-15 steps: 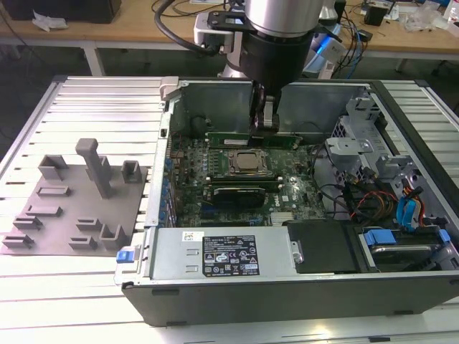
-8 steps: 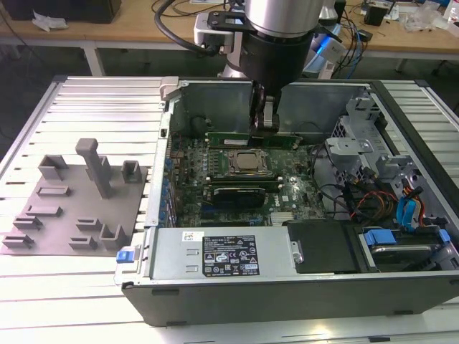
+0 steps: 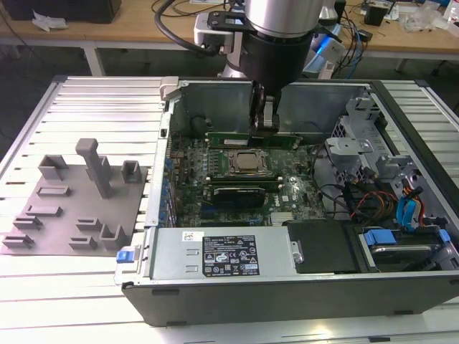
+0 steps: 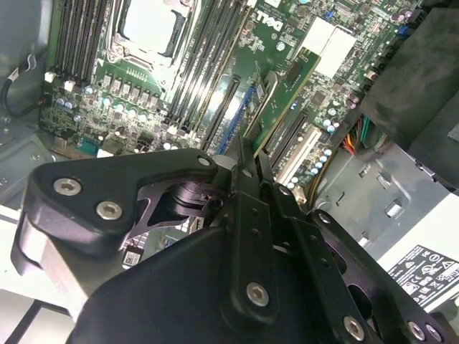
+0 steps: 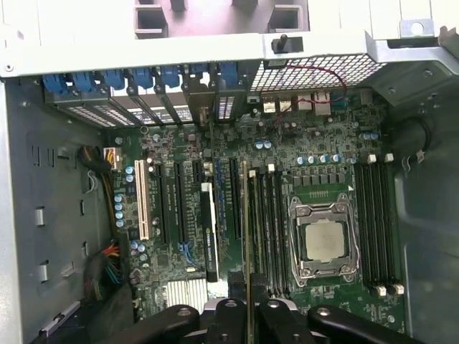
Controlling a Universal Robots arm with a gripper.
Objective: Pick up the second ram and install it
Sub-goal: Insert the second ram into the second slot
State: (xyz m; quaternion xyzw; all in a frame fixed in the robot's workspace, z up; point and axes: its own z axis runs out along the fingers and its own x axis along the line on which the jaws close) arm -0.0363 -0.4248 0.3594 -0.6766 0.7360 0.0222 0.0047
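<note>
Exterior view shows the gripper (image 3: 263, 127) clamped mid-length on the second ram (image 3: 229, 139).

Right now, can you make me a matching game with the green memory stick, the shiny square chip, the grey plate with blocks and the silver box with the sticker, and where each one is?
Things:
1. second ram
2. processor
3. grey fixture plate
4. power supply

Places:
A. outside the case, at the exterior view's left
B. in its socket on the motherboard
C. held in the gripper
D. inside the case, along the wall nearest the exterior camera

Pairs: 1-C, 2-B, 3-A, 4-D.
</note>
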